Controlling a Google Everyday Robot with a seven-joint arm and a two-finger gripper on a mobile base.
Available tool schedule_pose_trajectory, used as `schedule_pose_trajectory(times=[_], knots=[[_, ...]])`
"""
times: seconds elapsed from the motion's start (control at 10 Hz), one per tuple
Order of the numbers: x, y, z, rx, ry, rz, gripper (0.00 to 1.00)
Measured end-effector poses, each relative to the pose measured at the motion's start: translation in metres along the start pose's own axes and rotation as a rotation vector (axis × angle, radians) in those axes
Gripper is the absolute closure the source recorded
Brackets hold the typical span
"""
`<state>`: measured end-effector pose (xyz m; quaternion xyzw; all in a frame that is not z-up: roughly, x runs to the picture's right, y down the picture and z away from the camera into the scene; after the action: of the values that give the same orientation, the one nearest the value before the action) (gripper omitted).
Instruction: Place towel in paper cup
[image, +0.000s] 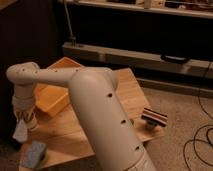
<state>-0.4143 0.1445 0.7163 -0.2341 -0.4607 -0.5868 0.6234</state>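
My gripper (22, 120) points down at the table's left edge, at the end of the white arm that fills the middle of the camera view. It is shut on the towel (19, 132), a limp pale grey-blue cloth that hangs below the fingers. The paper cup (32, 122), small and off-white, stands right beside the gripper on its right, partly hidden by the wrist. The towel's lower end hangs just left of the cup, outside it.
A yellow-orange bin (49, 98) stands behind the cup on the wooden table (130, 87). A thick blue sponge block (34, 153) lies at the front left corner. A striped object (154, 118) sits at the table's right edge. Cables lie on the floor at right.
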Motion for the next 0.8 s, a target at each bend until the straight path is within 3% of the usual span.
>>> schedule_pose_trajectory(times=[0.3,0.6,0.8], knots=[[0.003,0.003,0.009,-0.024,0.053,0.002,1.00],[0.008,0.003,0.014,-0.042,0.075,0.011,1.00],[0.009,0.003,0.018,-0.063,0.072,0.011,0.86]])
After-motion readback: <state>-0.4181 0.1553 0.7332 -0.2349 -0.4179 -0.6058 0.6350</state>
